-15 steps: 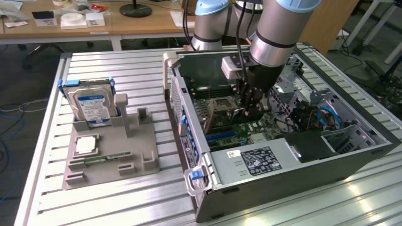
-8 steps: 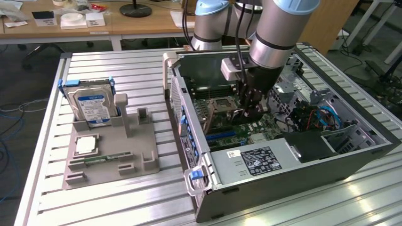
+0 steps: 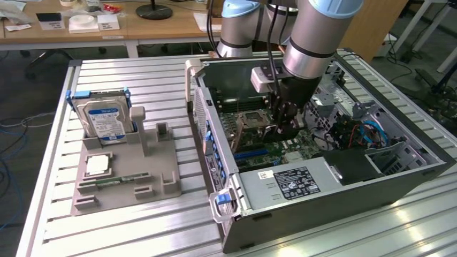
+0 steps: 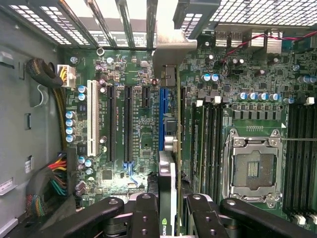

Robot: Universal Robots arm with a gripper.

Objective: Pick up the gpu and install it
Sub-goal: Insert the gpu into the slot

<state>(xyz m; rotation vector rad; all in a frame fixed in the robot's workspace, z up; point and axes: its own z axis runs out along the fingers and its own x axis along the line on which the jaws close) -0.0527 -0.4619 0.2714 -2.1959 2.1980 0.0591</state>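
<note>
The arm [image 3: 314, 37] reaches down into the case [image 3: 335, 206]; the gripper [image 4: 168, 210] jaws clamp the gpu [image 4: 167, 173], edge-on over the motherboard [image 4: 141, 124].

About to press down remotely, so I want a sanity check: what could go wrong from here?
1. The gpu, gripped edge-on by the claw, hangs right by the blue slot. If it is slightly off, pressing could jam its edge onto the motherboard.
2. Its pale bracket sits close to the rear slot bars and might catch there.
</note>
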